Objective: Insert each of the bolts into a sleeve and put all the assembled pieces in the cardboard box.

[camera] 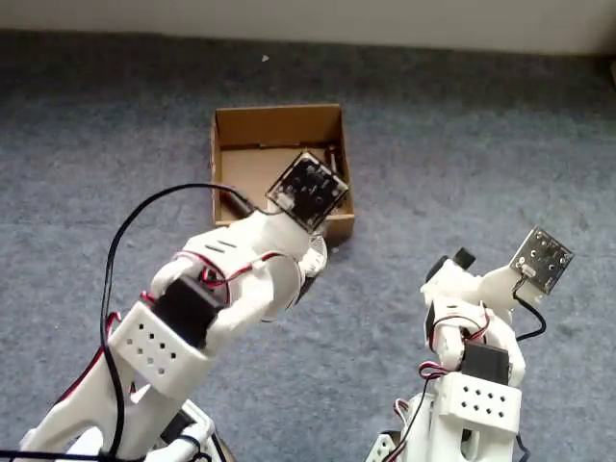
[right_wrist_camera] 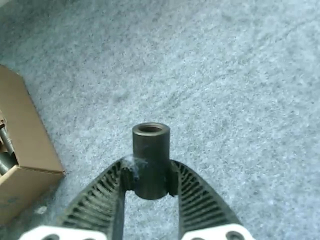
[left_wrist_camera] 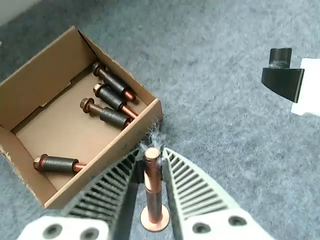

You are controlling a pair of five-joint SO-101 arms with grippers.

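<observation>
No text, label, number or sign could be read in any view; the walls of the cardboard box (left_wrist_camera: 35, 85) were plain brown, with no print that could be made out

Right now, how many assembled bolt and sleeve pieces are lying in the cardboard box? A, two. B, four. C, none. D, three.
B: in the left wrist view, four assembled pieces lie on the floor of the cardboard box, three side by side along one wall and a lone piece near the opposite corner.
</observation>
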